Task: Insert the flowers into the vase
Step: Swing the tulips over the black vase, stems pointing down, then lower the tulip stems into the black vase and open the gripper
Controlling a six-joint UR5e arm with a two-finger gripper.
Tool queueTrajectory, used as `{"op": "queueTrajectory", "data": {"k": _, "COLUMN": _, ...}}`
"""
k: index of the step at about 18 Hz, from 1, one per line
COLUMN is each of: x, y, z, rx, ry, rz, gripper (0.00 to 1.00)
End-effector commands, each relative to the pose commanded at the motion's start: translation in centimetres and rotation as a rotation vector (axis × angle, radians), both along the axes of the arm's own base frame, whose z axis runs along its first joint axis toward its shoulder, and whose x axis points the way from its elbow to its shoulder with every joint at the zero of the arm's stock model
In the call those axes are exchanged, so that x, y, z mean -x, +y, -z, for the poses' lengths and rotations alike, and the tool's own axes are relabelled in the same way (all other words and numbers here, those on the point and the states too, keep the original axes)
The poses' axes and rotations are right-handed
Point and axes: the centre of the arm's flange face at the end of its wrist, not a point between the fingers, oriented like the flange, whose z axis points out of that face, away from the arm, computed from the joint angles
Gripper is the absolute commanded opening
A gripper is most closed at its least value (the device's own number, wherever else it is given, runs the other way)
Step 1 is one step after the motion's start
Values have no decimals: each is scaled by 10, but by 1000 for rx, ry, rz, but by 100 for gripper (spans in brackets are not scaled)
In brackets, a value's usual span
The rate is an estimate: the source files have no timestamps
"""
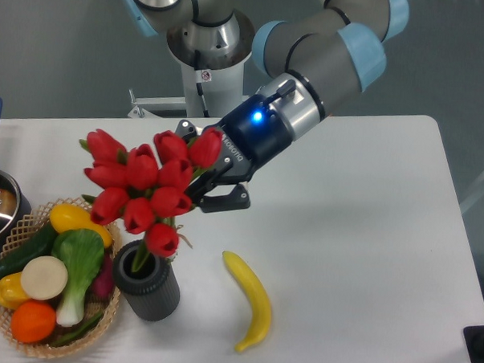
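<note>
the silver-grey tubular robot arm point(320, 52) has pale blue plastic caps at its joints. its round metal base column point(206, 43) bears a small white sticker with a red mark. the wrist ends in a dark blue glossy cuff with a glowing blue light, white lettering, and a black two-finger gripper point(213, 192).
</note>
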Motion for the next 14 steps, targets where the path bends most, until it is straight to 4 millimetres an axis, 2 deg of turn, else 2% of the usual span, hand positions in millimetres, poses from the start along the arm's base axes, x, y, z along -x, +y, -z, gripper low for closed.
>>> {"op": "queueTrajectory", "data": {"k": 2, "x": -4, "y": 4, "z": 2, "rx": 4, "ry": -1, "rz": 8, "gripper": 0}}
{"op": "queueTrajectory", "data": {"k": 8, "x": -23, "y": 27, "z": 26, "rx": 50, "ry": -6, "rz": 42, "gripper": 0}}
{"op": "queueTrajectory", "data": {"k": 14, "x": -21, "y": 32, "z": 45, "rx": 72, "ry": -32, "rz": 46, "gripper": 0}}
